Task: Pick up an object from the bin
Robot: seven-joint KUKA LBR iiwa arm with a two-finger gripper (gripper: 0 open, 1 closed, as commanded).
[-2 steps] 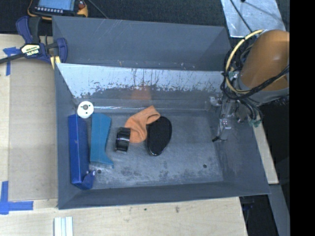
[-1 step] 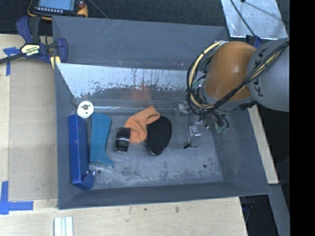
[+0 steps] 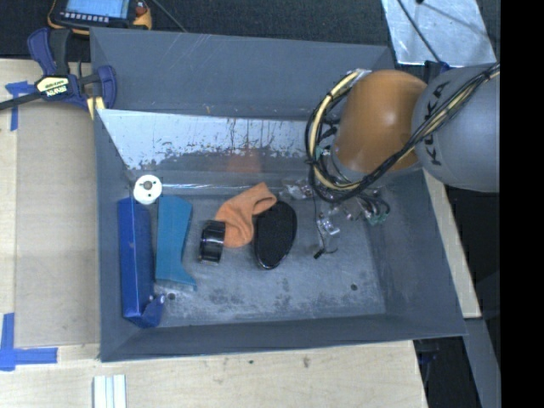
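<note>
Gripper (image 3: 326, 235): low over bin (image 3: 280, 300) floor, just right of black oval pad (image 3: 275, 235), likely staged for grasp; opening cannot be told.

The end effector (image 3: 327, 235) hung just right of the black oval object (image 3: 275, 235); an orange cloth (image 3: 244, 212) lay against its left edge.

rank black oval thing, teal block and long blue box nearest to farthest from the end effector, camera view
1. black oval thing, just left of the end effector
2. teal block, farther left
3. long blue box, farthest left
</note>
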